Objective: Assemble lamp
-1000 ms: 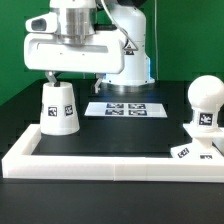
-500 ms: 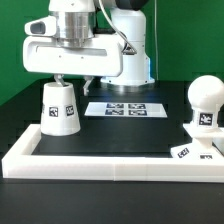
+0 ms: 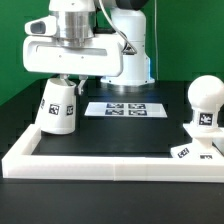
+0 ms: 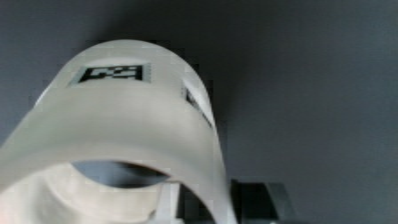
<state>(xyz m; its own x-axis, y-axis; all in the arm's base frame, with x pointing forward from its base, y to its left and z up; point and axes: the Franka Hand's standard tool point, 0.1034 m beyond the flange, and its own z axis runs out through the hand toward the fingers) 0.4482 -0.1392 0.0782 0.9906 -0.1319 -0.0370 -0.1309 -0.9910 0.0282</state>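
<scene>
The white tapered lamp shade [image 3: 58, 106] is at the exterior view's left, tilted, with tags on its side. My gripper [image 3: 62, 78] comes down from above and is shut on the shade's upper rim. In the wrist view the shade [image 4: 134, 120] fills much of the picture's left half, its open end is near the camera, and one dark finger [image 4: 260, 200] presses against its wall. The rounded bulb [image 3: 205, 102] stands on the flat square base [image 3: 192, 150] at the exterior view's right, far from the gripper.
The marker board [image 3: 125, 108] lies flat on the black table behind the middle. A long white border rail [image 3: 110, 166] runs along the front and up the left side. The arm's white body [image 3: 125, 50] stands at the back.
The shade has tipped from upright to tilted and the gripper has closed on it. The bulb and base have not moved.
</scene>
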